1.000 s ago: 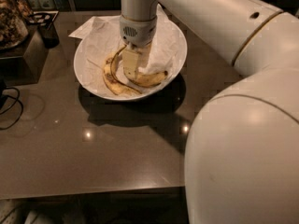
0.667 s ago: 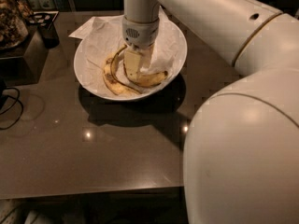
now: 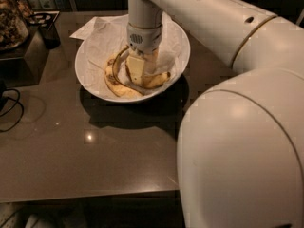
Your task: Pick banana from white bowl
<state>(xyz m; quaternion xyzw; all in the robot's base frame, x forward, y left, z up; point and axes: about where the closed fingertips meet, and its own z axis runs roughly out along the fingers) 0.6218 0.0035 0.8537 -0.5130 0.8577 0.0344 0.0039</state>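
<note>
The white bowl, lined with crinkled white paper, sits at the back middle of the dark table. Two bananas lie in it. The plumper yellow banana lies at the front right of the bowl, partly hidden by my gripper. The thinner, brown-spotted banana curves along the front left. My gripper hangs straight down from the white wrist into the bowl, around the middle of the plumper banana. The contact point is hidden by the gripper body.
A dark box with small items stands at the back left. A black cable lies at the left edge. The table's front edge runs below. My large white arm fills the right side.
The wrist has shifted very slightly to the right over the bowl. The bowl and bananas have not visibly moved.
</note>
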